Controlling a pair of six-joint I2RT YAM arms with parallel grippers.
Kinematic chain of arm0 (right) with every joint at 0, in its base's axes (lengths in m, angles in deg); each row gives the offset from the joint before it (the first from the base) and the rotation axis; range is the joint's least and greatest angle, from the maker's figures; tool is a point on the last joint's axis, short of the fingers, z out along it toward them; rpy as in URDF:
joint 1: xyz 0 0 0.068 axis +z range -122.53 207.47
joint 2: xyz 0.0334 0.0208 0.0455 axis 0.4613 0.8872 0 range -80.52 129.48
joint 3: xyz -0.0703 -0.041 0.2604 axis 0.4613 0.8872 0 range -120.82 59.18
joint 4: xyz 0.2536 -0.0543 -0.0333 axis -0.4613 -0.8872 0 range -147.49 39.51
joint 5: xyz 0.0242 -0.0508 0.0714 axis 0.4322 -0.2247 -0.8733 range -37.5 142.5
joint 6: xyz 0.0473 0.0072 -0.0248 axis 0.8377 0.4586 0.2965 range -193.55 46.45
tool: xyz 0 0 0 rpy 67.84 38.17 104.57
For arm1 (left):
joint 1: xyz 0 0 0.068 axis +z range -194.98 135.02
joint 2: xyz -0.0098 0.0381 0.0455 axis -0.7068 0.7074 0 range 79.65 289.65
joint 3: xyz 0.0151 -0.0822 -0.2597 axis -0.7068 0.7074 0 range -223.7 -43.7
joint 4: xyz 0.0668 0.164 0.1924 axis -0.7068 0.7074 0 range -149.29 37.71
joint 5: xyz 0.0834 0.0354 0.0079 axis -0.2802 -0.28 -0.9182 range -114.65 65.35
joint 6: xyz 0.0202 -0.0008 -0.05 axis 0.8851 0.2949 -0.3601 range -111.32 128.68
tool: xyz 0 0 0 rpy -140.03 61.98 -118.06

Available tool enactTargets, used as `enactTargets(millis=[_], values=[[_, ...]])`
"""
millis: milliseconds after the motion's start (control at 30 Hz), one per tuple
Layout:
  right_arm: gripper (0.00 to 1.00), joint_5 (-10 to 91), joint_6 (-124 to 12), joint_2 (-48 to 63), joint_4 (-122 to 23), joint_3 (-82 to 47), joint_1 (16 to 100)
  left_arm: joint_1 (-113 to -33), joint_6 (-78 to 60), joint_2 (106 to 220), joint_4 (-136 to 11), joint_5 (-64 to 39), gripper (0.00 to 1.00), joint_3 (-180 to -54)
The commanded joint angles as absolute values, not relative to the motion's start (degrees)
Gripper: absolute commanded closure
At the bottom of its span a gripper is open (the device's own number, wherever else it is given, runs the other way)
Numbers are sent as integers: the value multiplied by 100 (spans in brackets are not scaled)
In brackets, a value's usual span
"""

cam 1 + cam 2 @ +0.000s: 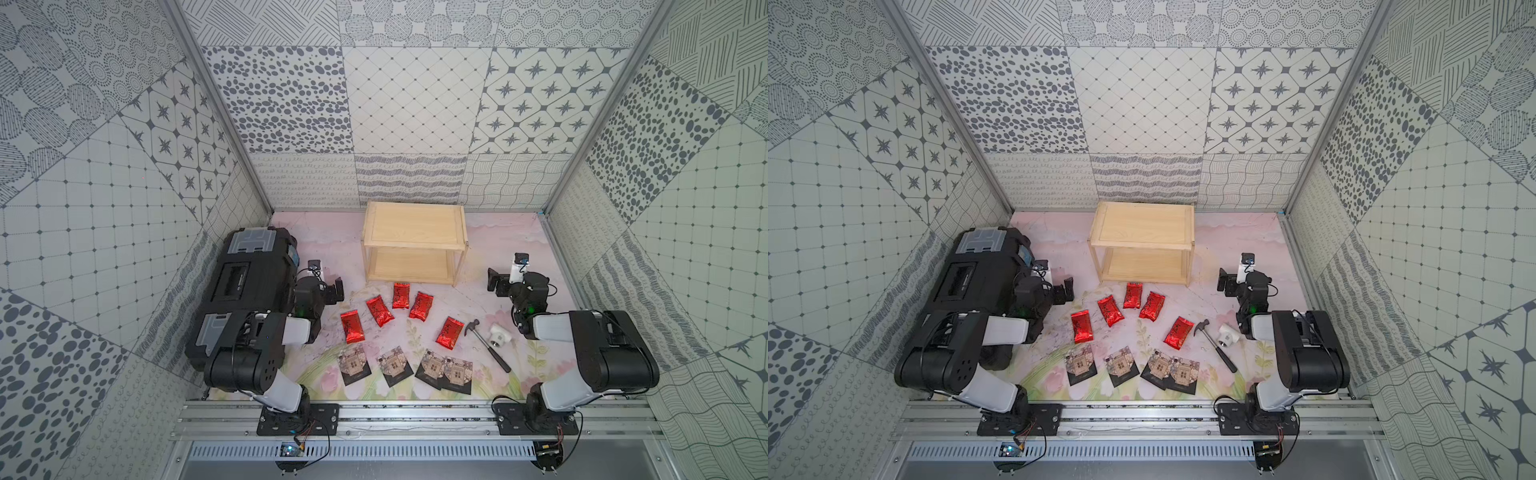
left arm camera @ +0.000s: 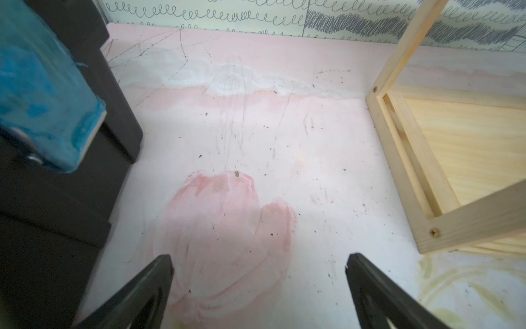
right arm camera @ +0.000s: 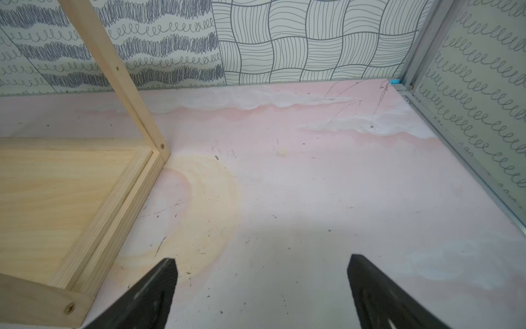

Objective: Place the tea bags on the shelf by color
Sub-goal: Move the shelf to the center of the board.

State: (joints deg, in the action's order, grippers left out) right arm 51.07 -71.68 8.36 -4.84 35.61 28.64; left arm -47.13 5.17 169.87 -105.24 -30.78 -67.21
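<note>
Left wrist view shows your left gripper [image 2: 259, 263] spread wide and empty over bare mat [image 2: 313, 171]; the right gripper [image 3: 262, 263] likewise. The shelf [image 2: 410, 182] stands just ahead, inward of both jaw pairs; red packets [image 1: 380, 311] and dark sachets [image 1: 394, 365] lie behind the jaws, untouched. Two sachets overlap, so a pinch there may lift both. The hammer [image 1: 489, 348] beside one red packet could snag your right jaws.

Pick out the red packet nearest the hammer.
The red packet lying alone on the right, its edge just beside the hammer head. The other four form an arc farther left, in front of the shelf.
</note>
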Motion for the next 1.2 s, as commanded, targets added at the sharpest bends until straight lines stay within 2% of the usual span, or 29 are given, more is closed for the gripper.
enactTargets(millis=[0,267,367,500,600,700,767,900,967,1000,1167], values=[[1,5163,-7240,863,-319,3525,2902,-4722,429,16965,-10776,-3061,1,-6710],[1,5148,-7228,860,-325,3520,2897,-4726,437,16972,-10774,-3049,1,-6714],[1,5458,-7201,812,-280,3540,2972,-4762,453,16907,-10716,-3271,0,-6732],[1,6167,-7205,-501,-1891,3216,3291,-4991,279,16403,-8477,-3948,1,-7694],[2,6171,-6849,-1337,-2176,3311,3400,-5413,304,16319,-7577,-4557,1,-8192],[2,6067,-6343,-2016,-3257,3022,3754,-5871,-29,15910,-6908,-4934,1,-8521],[1,6052,-6301,-2134,-3748,2864,4162,-6115,-421,15636,-6454,-4801,4,-8800],[2,5706,-6493,-1831,-4419,2280,4467,-6324,-1019,15384,-5559,-3697,4,-9437],[2,5517,-6646,-1556,-4821,1966,4470,-6334,-1328,15330,-5036,-3180,11,-9753],[3,5407,-6718,-1457,-4888,1890,4470,-6335,-1484,15265,-4949,-2921,15,-9818],[4,4809,-6805,-1100,-4830,1926,4470,-6350,-1949,14993,-5349,-1999,16,-9553]])
